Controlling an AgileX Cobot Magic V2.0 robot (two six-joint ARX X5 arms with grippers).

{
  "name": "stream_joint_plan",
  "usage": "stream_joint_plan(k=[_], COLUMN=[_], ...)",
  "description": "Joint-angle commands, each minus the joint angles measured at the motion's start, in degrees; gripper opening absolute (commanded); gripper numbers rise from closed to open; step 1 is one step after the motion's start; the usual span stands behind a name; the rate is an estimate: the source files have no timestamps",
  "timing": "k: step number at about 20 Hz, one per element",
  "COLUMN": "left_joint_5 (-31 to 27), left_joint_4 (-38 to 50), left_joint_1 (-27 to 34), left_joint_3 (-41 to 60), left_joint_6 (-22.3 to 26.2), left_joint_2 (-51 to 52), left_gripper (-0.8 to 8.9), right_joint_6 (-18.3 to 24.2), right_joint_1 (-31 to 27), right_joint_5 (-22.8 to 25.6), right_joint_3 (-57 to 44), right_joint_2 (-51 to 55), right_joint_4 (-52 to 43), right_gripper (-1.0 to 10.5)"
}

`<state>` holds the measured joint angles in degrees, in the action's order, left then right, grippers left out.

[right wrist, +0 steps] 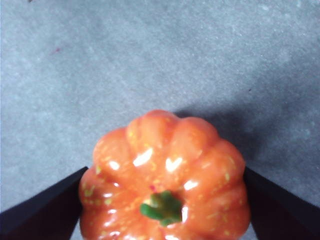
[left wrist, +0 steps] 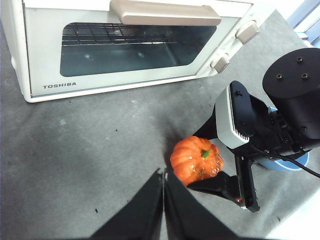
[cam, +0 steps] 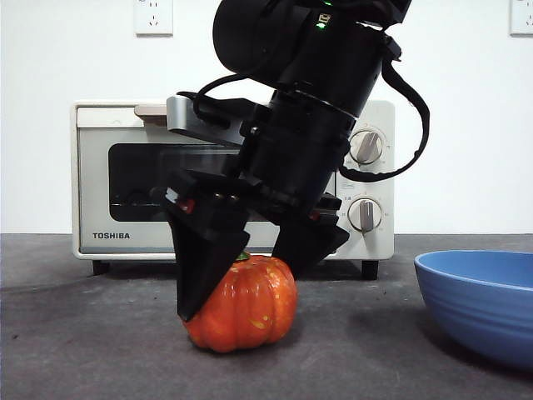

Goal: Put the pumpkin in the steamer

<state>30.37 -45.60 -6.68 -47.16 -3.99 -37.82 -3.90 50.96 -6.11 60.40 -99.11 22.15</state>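
One pumpkin [cam: 242, 304], glossy orange with yellow flecks and a short green stem, sits upright on the dark grey table [cam: 83, 333] in front of the steamer [cam: 108, 175], well short of its door. The right gripper [cam: 254, 279] has its two black jaws straddling it: in the right wrist view the pumpkin [right wrist: 165, 180] fills the space between the jaws, each one at or against a ribbed flank, low on the body. That low, two-sided placement looks chosen to catch the widest part, since the smooth rounded shell would likely slip from a higher pinch. Whether the jaws are pressing hard enough to hold cannot be told; the fruit rests on the table, so I judge the grasp is forming and the lift not yet begun.

Outward from there, the left gripper [left wrist: 163, 192] hangs high over the table, well away from the pumpkin [left wrist: 196, 160], jaws together, apparently waiting. The steamer's glass door [left wrist: 135, 47] is closed, bar handle [left wrist: 165, 14] along its top, wire rack visible behind the glass, so it would have to be opened before anything can go inside. A blue bowl [cam: 483, 300] stands off to one side, well apart.

Readable writing: "TOSHIBA" in dark capitals on the door's lower corner. The markings round the two knobs [cam: 365, 179] are too small to read.
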Motion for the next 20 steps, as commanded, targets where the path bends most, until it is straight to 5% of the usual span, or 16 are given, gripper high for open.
stream_joint_plan(k=[1,10,20], left_joint_5=[0.3,0.3,0.3], left_joint_4=[0.6,0.6,0.6], left_joint_1=[-0.2,-0.2,-0.2], left_joint_3=[-1.2,-1.2,-1.2], left_joint_6=[0.5,0.6,0.7], left_joint_2=[-0.3,-0.3,-0.3], left_gripper=[0.14,0.14,0.14], right_joint_6=[-0.7,-1.9,-2.6], right_joint_1=[0.6,-1.2,-15.0], right_joint_5=[0.5,5.4,7.6], right_joint_3=[1.3,3.5,-4.7], right_joint_2=[-0.2,16.8,35.1], right_joint_4=[0.2,10.9,19.9], right_gripper=[4.1,4.1,4.0])
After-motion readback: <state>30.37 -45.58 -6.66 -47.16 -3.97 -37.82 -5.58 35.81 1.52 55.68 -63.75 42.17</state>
